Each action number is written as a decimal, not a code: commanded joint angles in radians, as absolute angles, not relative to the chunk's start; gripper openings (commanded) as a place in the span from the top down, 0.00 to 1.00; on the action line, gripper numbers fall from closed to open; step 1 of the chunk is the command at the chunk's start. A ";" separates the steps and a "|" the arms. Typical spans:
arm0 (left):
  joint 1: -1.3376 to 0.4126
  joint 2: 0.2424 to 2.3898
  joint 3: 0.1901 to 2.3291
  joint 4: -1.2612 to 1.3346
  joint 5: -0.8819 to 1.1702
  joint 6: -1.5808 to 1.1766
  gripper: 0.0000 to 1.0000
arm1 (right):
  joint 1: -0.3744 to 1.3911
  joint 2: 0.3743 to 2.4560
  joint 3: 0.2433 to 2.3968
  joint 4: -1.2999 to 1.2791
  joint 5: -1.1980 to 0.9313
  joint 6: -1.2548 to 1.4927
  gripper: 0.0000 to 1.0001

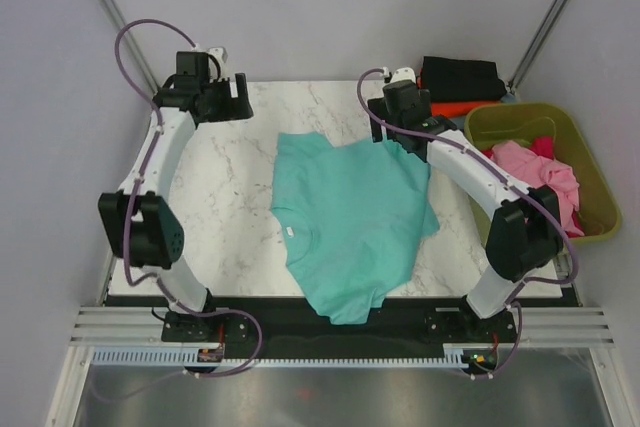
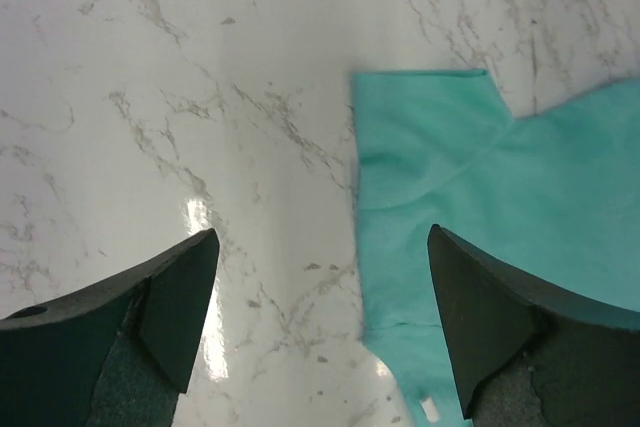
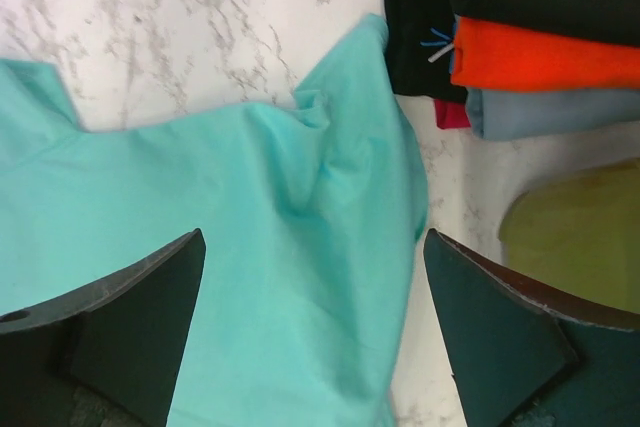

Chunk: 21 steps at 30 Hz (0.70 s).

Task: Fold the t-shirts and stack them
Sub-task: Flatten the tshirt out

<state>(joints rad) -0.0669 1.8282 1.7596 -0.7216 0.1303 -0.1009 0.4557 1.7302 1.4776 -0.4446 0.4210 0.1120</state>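
Both pincers stand wide apart with nothing between their fingers. From where I stand, the left pincer (image 2: 320,247) hangs over the far left part of the marble table (image 1: 230,207). Mostly bare stone lies under it, and the teal t-shirt (image 2: 500,197) begins just to its right. One sleeve of that shirt reaches under the inner finger in the wrist view. The right pincer (image 3: 312,247) hangs directly above the same teal t-shirt (image 3: 250,227) at its far right corner, where the cloth bunches into a few soft creases. Seen from above, the shirt lies spread open across the middle of the table between the two arms, unfolded. A small white tag (image 1: 290,232) sits at its neck opening, too small to read. That tag also shows in the left wrist view (image 2: 430,409), and it is blank as far as I can tell. Just to the right of the right pincer sits a folded stack (image 3: 540,37) of black, orange and grey-blue cloth. A short pale blue thread (image 3: 437,45) marks one black piece. Further right and nearer the arm bases stands an olive-green tub (image 1: 590,177). A pink t-shirt (image 1: 540,172) is heaped inside it.
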 commanded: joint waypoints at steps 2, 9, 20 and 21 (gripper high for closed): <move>-0.147 1.649 1.440 -0.554 0.144 -0.245 0.08 | 0.454 1.668 1.335 -0.341 0.304 0.222 0.02; -0.281 1.784 1.345 -0.502 0.095 -0.316 0.09 | 0.454 1.611 1.209 -0.298 0.199 0.267 0.02; -0.296 2.002 1.459 -0.449 0.040 -0.316 0.15 | 0.454 1.404 1.028 -0.273 0.144 0.275 0.02; -0.296 2.011 1.463 -0.446 0.047 -0.313 0.17 | 0.454 1.391 1.019 -0.273 0.150 0.273 0.02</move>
